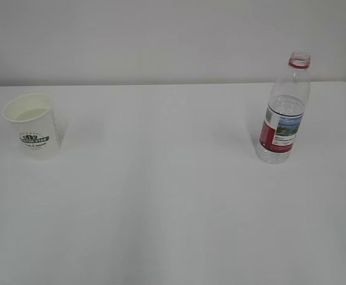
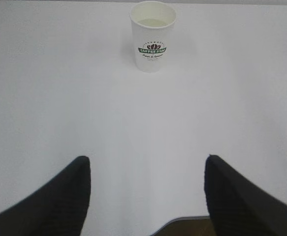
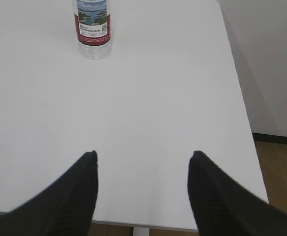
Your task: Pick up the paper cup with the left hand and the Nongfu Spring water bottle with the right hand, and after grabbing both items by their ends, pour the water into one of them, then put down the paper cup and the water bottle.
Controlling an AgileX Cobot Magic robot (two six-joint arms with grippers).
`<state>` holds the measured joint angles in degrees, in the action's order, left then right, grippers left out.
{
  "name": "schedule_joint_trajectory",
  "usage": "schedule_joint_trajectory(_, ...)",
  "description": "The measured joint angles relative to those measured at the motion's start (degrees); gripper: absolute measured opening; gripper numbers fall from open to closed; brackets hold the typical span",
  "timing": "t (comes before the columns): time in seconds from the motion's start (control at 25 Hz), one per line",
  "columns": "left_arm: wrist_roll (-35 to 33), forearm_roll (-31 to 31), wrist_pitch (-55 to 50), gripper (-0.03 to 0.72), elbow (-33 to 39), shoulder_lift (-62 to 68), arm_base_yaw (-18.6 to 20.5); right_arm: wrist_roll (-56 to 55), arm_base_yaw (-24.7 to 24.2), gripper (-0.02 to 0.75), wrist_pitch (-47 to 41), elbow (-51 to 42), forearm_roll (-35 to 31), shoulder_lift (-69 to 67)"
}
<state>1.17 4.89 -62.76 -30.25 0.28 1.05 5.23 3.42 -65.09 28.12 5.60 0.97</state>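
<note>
The paper cup [image 1: 31, 126] stands far left on the table [image 1: 173, 208], the Nongfu Spring water bottle [image 1: 284, 110] far right, seemingly level.

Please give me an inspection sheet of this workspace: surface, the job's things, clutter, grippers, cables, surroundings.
Surface: white table, bare between the items.
Paper cup: upright at far left, cream inside, green logo facing the camera, untouched.
Nongfu Spring water bottle: upright at far right, no cap, red neck ring, untouched.
Water: cannot tell its level.
Clutter: nothing seen.
Left gripper: open, empty, back near the table edge, facing the cup.
Right gripper: open, empty, near the table edge; bottle ahead, left of its line.
Cables: nothing seen.
Surroundings: plain pale wall; brown floor beside the table.
</note>
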Motion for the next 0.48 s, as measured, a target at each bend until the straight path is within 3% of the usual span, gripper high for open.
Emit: schedule_joint_trajectory(0.48, 0.0, 0.0, 0.0, 0.515, 0.0, 0.0, 0.0, 0.0, 0.0, 0.447, 0.0, 0.0, 0.0, 0.0)
